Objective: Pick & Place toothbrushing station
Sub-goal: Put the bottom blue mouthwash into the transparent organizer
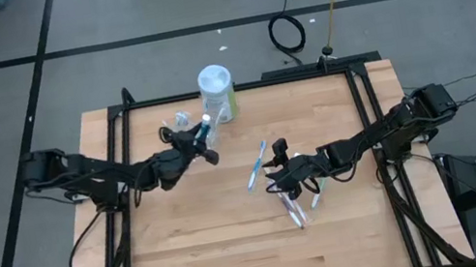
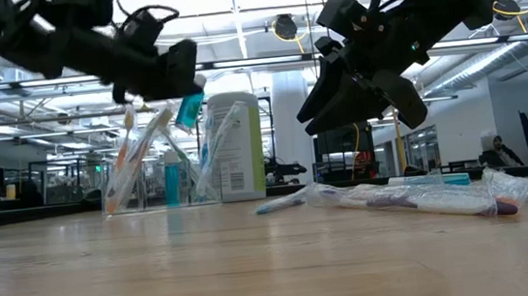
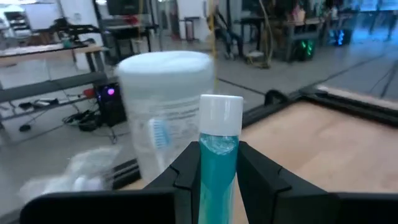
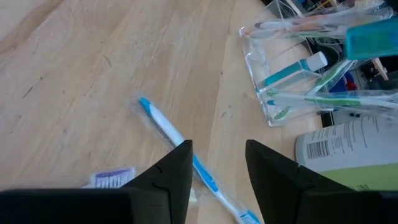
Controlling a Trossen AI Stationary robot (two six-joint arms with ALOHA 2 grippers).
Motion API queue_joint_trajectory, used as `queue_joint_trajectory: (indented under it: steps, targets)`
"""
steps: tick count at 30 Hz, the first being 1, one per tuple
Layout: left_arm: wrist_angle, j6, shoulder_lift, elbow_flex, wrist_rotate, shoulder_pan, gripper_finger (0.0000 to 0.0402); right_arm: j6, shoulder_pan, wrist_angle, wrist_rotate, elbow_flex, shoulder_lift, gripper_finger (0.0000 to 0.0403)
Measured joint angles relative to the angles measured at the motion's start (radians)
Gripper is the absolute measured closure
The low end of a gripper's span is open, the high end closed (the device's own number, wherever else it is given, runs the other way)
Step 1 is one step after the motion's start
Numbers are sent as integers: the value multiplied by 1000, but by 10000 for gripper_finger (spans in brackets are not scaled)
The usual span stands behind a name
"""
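Wooden table: canister (label unreadable, perhaps barcoded); left tool grips toothpaste tube.

Clear cup holds brushes; teal white-capped tube upright; blue toothbrush flat on table.

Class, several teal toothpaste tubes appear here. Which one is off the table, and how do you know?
The white-capped teal toothpaste tube clamped in the left hand, raised beside the clear cup; another tube stands inside the cup.
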Motion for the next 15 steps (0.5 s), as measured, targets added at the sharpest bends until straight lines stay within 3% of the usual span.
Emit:
queue_joint_trajectory:
  steps: [8,15]
  targets:
    - [-55,-125,49,-32,0,28,325,0,0,7,0,0,0,261]
    - [-188,-259,49,-32,-107,8,325,0,0,7,0,0,0,261]
